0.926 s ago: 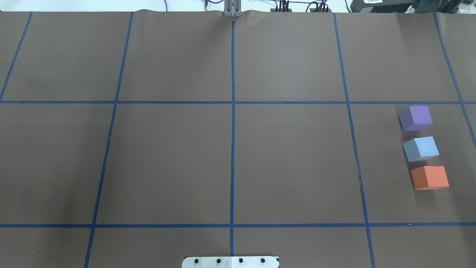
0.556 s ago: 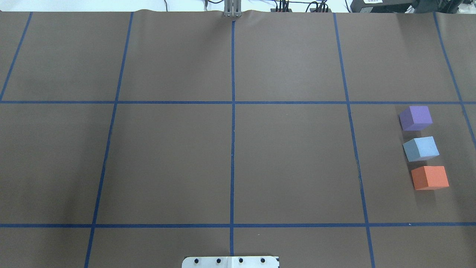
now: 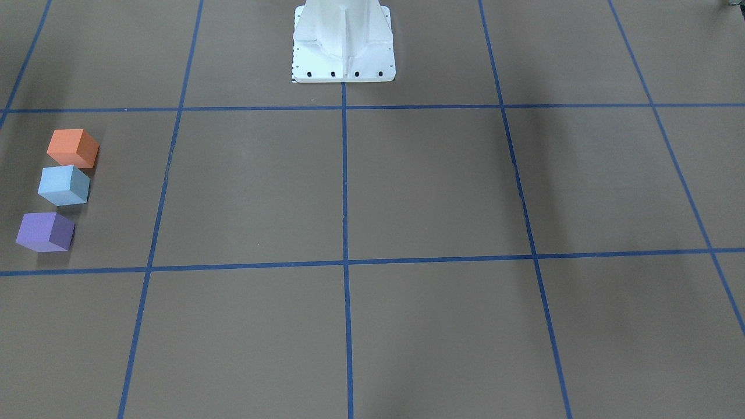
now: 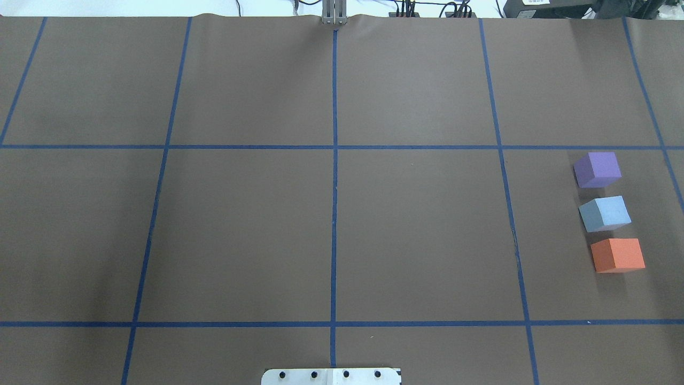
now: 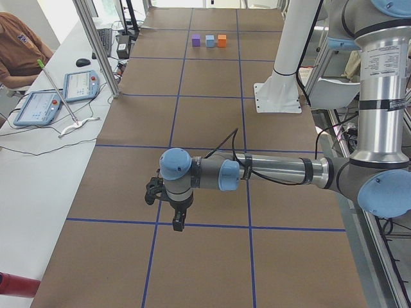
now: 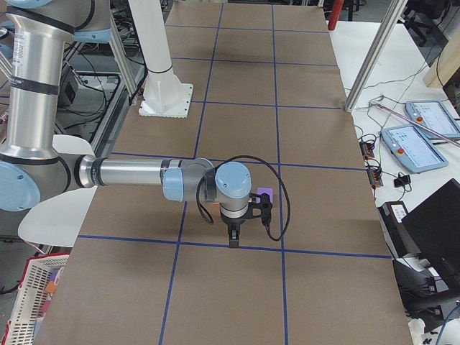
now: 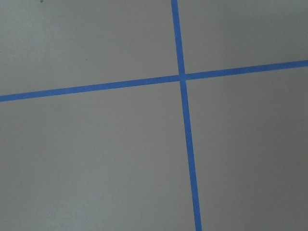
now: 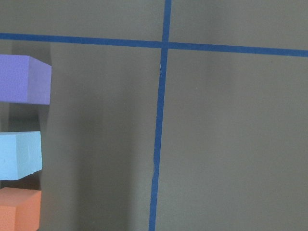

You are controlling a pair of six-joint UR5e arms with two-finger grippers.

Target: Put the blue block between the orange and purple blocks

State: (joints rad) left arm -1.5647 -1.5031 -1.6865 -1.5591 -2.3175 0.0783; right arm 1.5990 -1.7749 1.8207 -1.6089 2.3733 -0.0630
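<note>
**Blue block already in line, both arms clear**

Right gripper [image 6: 233, 241]: hanging above the table [image 4: 240, 230] near the blocks, none of them in it. Open or closed, cannot tell from the side view alone. Left gripper [image 5: 178, 224]: well apart, over the table's left end, likewise impossible to judge.

Out at the right: blue block [image 4: 605, 213] resting between purple block [image 4: 597, 169] on the far side and orange block [image 4: 618, 255] on the near side, narrow gaps either way. Looks like matte foam, so probably light, slightly yielding, neither slippery nor fragile. Best taken by the free left and right faces, away from the neighbours. Placement appears finished.
</note>
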